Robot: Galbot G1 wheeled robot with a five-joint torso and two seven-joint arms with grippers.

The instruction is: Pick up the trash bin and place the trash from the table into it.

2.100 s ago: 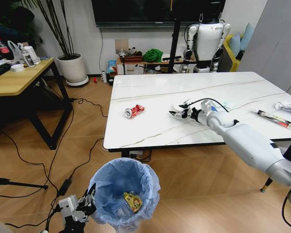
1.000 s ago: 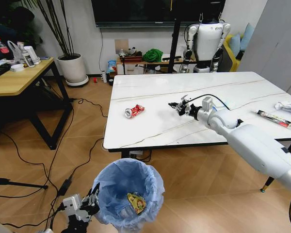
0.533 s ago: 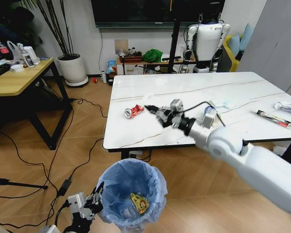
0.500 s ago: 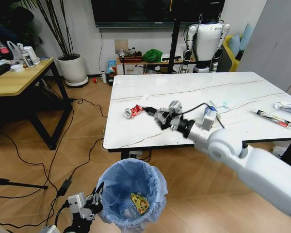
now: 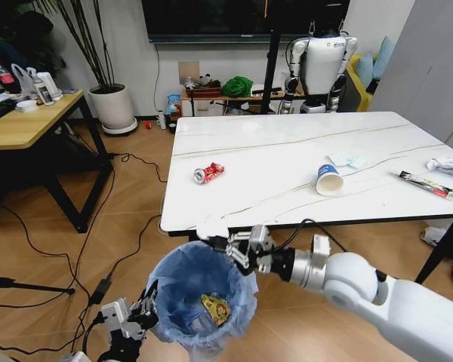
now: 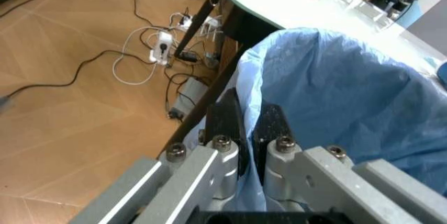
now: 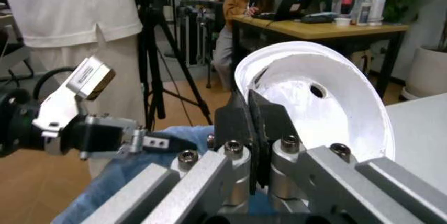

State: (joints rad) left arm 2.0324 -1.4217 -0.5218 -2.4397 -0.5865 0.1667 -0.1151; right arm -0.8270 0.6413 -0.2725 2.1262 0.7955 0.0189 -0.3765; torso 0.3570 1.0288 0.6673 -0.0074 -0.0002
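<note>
From the head, the right gripper [image 5: 228, 246] hangs over the trash bin's [image 5: 183, 280] table-side rim, so it should let go only over the middle. At the left wrist, the left gripper [image 6: 244, 124] pinches the bin's bag rim below the table [image 6: 279, 9] edge. At the right wrist, the jaws clamp the white round lid [image 7: 328, 103].

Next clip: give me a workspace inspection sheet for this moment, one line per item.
Surface: marble table, bare between litter.
Job's things: trash bin beside table edge, yellow wrapper inside; red can, paper cup, dark wrapper, crumpled paper on table.
Clutter: nothing seen.
Grippers: right gripper over bin, shut on white lid; left gripper shut on bin rim.
Cables: black cords on floor.
Surroundings: wooden desk, plant pot.
</note>
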